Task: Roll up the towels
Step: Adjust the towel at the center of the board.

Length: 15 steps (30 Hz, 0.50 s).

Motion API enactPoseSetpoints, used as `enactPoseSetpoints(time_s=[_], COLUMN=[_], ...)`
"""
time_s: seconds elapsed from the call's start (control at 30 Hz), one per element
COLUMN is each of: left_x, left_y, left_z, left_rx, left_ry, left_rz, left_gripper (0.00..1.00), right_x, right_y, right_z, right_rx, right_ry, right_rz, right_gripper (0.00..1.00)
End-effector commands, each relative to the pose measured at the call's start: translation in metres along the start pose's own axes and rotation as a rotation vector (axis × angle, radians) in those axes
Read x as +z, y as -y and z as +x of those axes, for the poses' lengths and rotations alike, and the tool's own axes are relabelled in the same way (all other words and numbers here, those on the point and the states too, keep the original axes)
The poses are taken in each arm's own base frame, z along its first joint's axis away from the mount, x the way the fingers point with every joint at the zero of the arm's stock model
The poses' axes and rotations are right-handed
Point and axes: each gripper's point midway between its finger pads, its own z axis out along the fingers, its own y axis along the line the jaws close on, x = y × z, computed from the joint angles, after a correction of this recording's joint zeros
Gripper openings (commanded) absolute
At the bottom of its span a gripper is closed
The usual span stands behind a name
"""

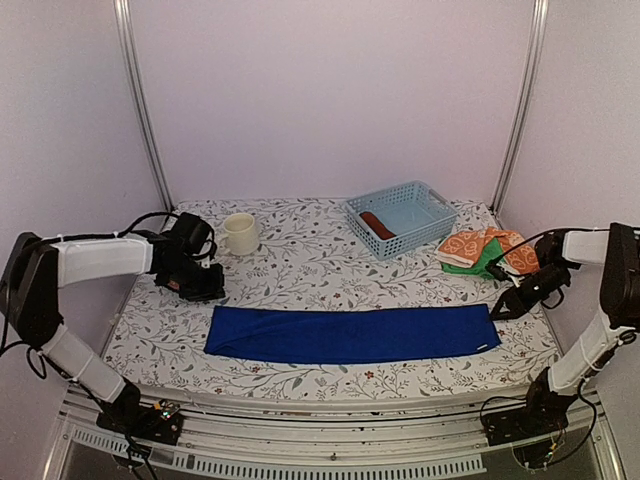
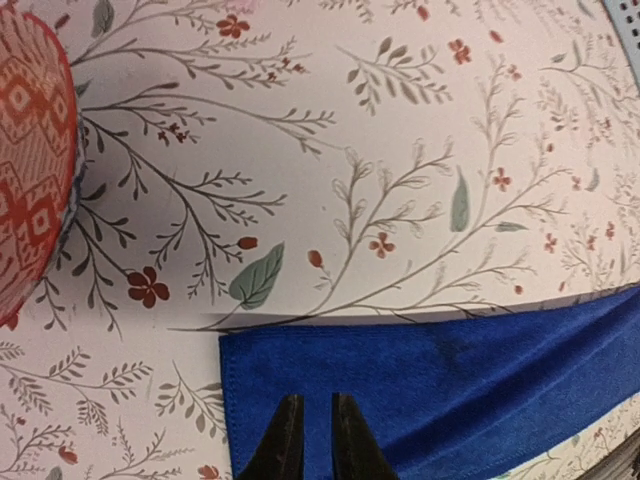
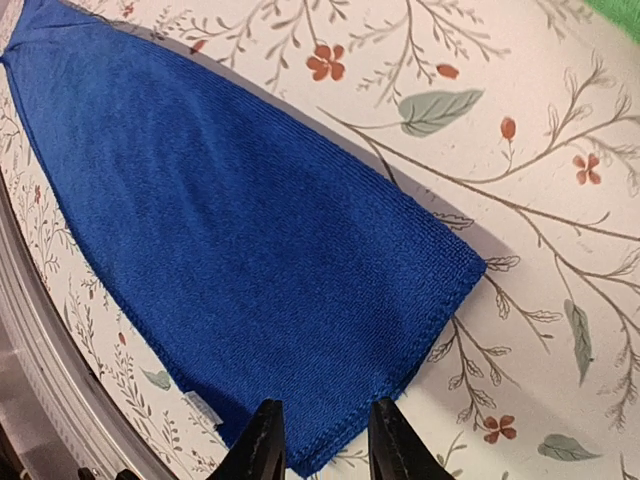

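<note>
blue towel [image 1: 350, 334] flat, unrolled; brown towel [image 1: 377, 225] apparently rolled. my left end effector [image 2: 317, 400] narrow, right end effector [image 3: 325, 405] wider, both empty.

Quick tally on the table: one blue towel [image 1: 350, 333], one rust-brown towel [image 1: 377, 225], one green towel [image 1: 470, 266], seemingly two orange-patterned towels [image 1: 463, 246], one basket [image 1: 425, 190], one mug [image 1: 239, 233].

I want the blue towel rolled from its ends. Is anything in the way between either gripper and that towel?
Nothing visible does. The left gripper is at the left end of the blue towel, the right gripper at its right end. The mug, the basket and the stacked towels sit farther back, clear of both.
</note>
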Motion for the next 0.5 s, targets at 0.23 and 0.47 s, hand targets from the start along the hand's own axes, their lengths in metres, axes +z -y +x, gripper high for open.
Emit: enactPoseSetpoints(time_s=[0.23,0.47], left_x=[-0.030,-0.002], left_y=[0.001,-0.002], left_z=[0.062,0.063], left_rx=[-0.053,-0.023], left_ry=[-0.138,-0.188], left_rz=[0.056,0.012], left_gripper=[0.20,0.19], right_x=[0.006,-0.003], right_y=[-0.038,-0.045], right_z=[0.051,0.052], right_rx=[-0.251,-0.423], right_ry=[-0.131,-0.170], right_rz=[0.026,0.110], right_gripper=[0.35,0.43])
